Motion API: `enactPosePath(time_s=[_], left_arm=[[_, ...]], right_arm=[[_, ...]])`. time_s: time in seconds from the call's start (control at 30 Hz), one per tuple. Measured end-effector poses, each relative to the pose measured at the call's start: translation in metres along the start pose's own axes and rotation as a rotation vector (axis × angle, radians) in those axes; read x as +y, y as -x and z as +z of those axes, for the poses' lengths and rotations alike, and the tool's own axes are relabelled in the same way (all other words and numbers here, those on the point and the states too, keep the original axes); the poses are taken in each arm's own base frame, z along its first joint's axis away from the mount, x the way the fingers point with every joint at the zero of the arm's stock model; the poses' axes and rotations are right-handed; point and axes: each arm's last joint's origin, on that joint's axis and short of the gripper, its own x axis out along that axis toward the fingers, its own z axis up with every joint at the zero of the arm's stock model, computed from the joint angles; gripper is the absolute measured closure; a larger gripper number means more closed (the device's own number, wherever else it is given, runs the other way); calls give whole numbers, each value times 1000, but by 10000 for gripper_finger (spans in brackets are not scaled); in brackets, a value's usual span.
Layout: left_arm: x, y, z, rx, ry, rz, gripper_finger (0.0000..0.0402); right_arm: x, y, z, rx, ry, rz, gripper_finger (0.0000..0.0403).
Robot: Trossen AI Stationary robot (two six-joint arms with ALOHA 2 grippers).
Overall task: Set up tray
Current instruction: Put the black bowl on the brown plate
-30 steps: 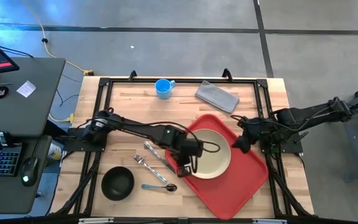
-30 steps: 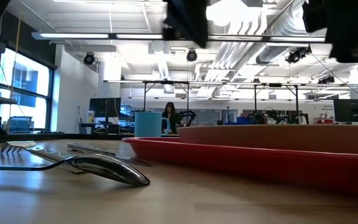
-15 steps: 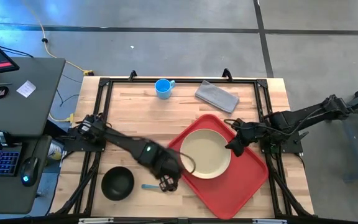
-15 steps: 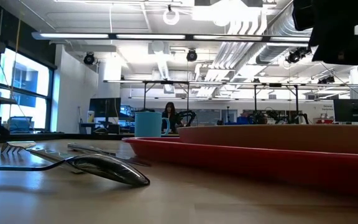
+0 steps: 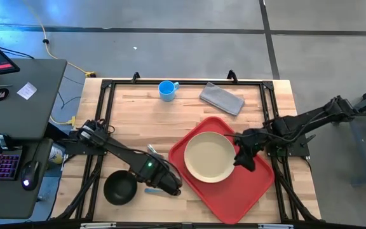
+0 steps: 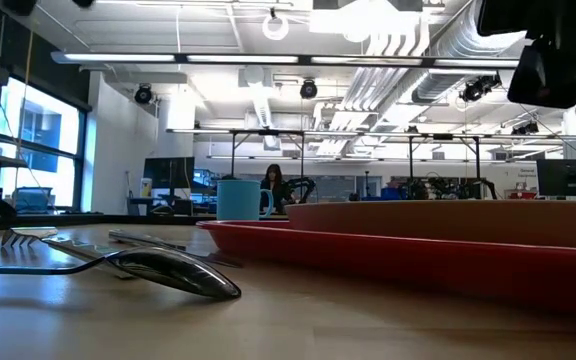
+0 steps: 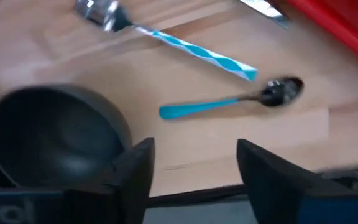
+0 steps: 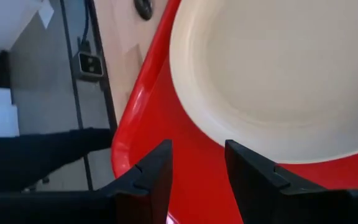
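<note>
Hovering well above the wooden surface [image 5: 138, 121], the left gripper [image 7: 191, 168] sits beside the tray [image 5: 253, 191], off the tray's left edge, with its 2 dark fingers [image 7: 135, 171] spread apart and nothing between them. My guess is the coming move is a pickup of cutlery, and the spoon [image 7: 229, 102] lies just ahead of those fingers, its long axis running roughly crosswise to the gap, blue handle toward the black bowl [image 7: 55, 143] and shiny metal head toward the tray. A fork with a blue-and-white striped handle [image 7: 191, 48] lies a little farther on. The left arm is clearly the nearer one to all of this. The tray itself rests turned at an angle on the right half of the surface: smooth glossy red plastic, rounded corners, low rim, carrying a round matte beige plate [image 5: 210, 156]. The right gripper [image 5: 245, 159] hangs over the tray's right part beside the plate, fingers [image 8: 157, 177] partly apart and holding nothing. Beyond the tray's far edge sit a blue mug [image 5: 167, 90] and a folded grey cloth [image 5: 222, 99], soft-looking.
</note>
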Motion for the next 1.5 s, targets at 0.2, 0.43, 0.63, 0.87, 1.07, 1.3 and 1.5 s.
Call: enactPosePath(time_s=[0.2, 0.43, 0.63, 0.87, 1.07, 1.3, 1.5], left_arm=[[6, -28, -18, 14, 92, 45, 98], [17, -43, -45, 97, 119, 105, 113], [32, -43, -59, 43, 143, 172, 128], [30, -74, -59, 69, 113, 132, 141], [34, -97, -56, 101, 124, 166, 154], [40, -116, -52, 112, 38, 188, 210], [37, -128, -53, 160, -13, 127, 301]], right_arm=[[3, -1, -4, 47, 65, 43, 265], [6, -2, -7, 34, 80, 25, 265], [7, -2, -7, 35, 85, 25, 265], [7, -2, -6, 12, 87, 23, 265], [9, -2, -6, 41, 63, 64, 265], [9, -2, -6, 48, 42, 68, 265], [9, -2, -6, 47, 39, 66, 265]])
